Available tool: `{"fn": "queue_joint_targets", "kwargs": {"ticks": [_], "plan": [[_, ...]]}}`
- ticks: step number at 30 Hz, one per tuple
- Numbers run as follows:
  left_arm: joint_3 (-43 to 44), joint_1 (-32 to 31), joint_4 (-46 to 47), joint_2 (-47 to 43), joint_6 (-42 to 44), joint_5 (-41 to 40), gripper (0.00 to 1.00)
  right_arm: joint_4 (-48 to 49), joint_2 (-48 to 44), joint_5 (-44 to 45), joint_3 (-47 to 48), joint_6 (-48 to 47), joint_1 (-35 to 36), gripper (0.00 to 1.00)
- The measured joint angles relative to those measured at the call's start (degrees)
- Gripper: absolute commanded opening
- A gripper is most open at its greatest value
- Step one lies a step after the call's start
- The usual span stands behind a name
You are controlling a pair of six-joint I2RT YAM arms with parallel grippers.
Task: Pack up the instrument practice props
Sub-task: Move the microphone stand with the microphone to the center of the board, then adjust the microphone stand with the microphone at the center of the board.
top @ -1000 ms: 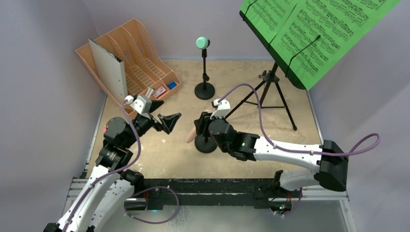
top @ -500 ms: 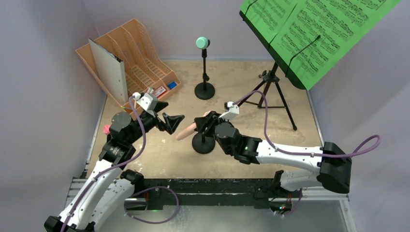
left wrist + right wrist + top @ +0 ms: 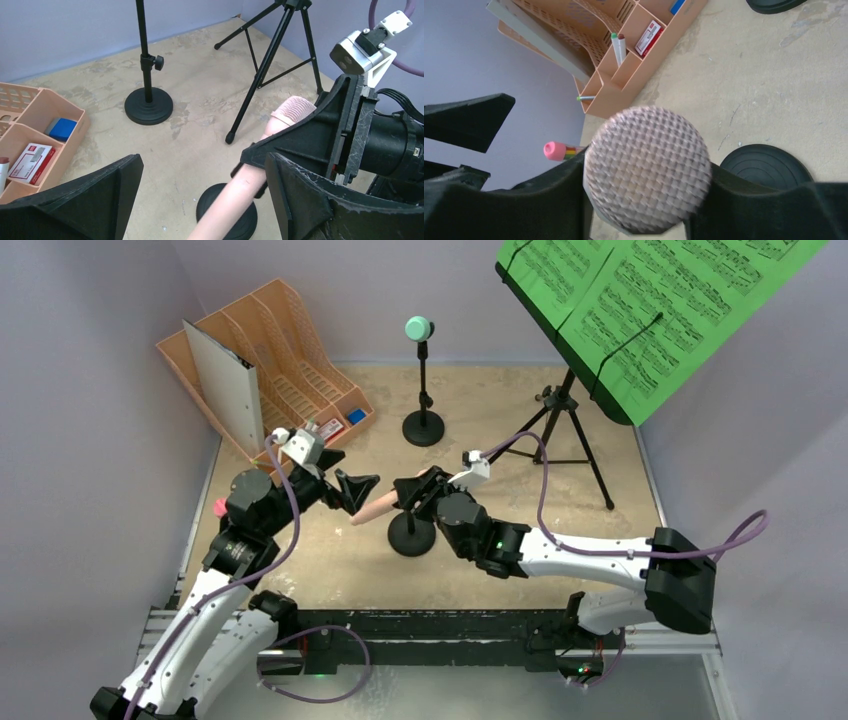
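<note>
- Rack (image 3: 300, 340), with binder (image 3: 225, 375), sits at the far-left corner, just behind the left arm. There is little room for backing up on that side.
- Left gripper (image 3: 360, 490): fingers spread wide and empty, pointed at the right gripper. Judged to be posed to receive.
- Pink mic (image 3: 372, 508) is held off the table between the two grippers. Its head is in the right jaws and its handle slopes down-left. In the left wrist view the handle end lies in the gap between the left fingers, with no contact seen.
- Right gripper (image 3: 412, 492): fingers partly closed, clamped on the mic just below its mesh head. This leaves the lower handle free, which suits a handover.
- Near pole (image 3: 410, 537): its round base stands on the table right under the mic. Cannot tell whether its clip is on the handle; if it is, a pull could tip the pole.
- Bare table (image 3: 330, 560) lies in front of and beyond the grippers, the best room for moving.
- Teal mic (image 3: 419, 329) is upright on the far pole (image 3: 423, 427), well apart from the grippers and not yet packed.
- Tripod (image 3: 560, 420) stands at the far right with green pages (image 3: 650, 300) on its desk. One front leg comes down near the right wrist, so a swing to the right is tight.
- Walls (image 3: 120, 490) close in the left, far and right edges.
</note>
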Motion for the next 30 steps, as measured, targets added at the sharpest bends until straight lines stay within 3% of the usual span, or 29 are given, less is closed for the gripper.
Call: {"fn": "queue_joint_targets", "kwargs": {"ticks": [5, 9, 21, 30], "plan": [[2.4, 0.0, -1.9, 1.7, -2.6, 0.1, 0.96, -1.0, -2.7, -1.1, 0.0, -4.1, 0.0, 0.89], [3.4, 0.0, -3.6, 2.0, -5.5, 0.5, 0.93, -2.6, -6.5, -2.6, 0.1, -9.2, 0.0, 0.99], [5.3, 0.0, -14.4, 2.8, -10.7, 7.1, 0.85, -7.3, -18.8, 0.3, -0.4, -24.3, 0.0, 0.99], [2.8, -0.1, -18.8, 2.9, -15.9, 13.0, 0.78, -10.6, -21.8, 2.4, -0.5, -34.3, 0.0, 0.99]]}}
